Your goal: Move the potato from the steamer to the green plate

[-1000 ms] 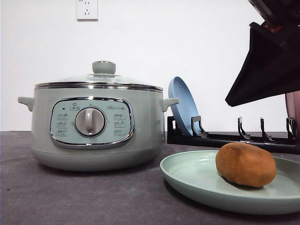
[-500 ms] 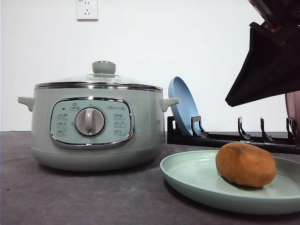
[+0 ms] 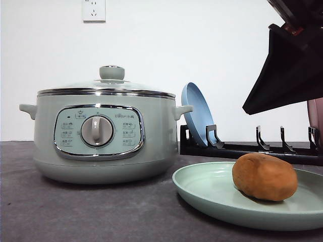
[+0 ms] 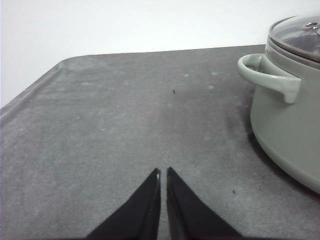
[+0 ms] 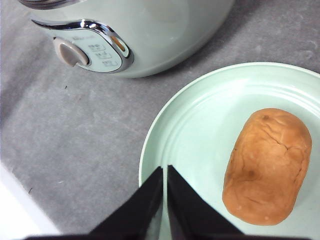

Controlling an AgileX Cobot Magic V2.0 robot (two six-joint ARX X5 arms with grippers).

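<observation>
The grey table [image 3: 75, 212] carries everything here. On its left side, in the front view, stands the steamer [image 3: 103, 131], its glass lid [image 3: 108, 84] seated on top and its dial facing the camera. To the right of the steamer and nearer the camera lies the green plate [image 3: 212, 194], flat on the table and apart from the steamer's base. Behind the plate a black dish rack [image 3: 252, 146] holds a blue plate [image 3: 198, 113] on edge, leaning just beside the steamer's right handle; a pink plate [image 3: 317, 116] shows at the far right edge.

The potato [image 3: 264, 177] rests on the green plate, toward its right half, lying on its side.

The right arm [image 3: 292, 60] hangs dark in the upper right of the front view, above the plate. From its wrist camera the right gripper [image 5: 164, 172] is over the plate's rim, its two fingers pressed nearly together with only a thin slit between them and nothing held. The potato [image 5: 267, 165] lies just beside those fingers, not touching them, with bare plate [image 5: 200, 120] between.

The left gripper [image 4: 163, 173] hovers over bare table, its fingers likewise almost together and empty, with the steamer's handle [image 4: 270, 75] well off to one side.
</observation>
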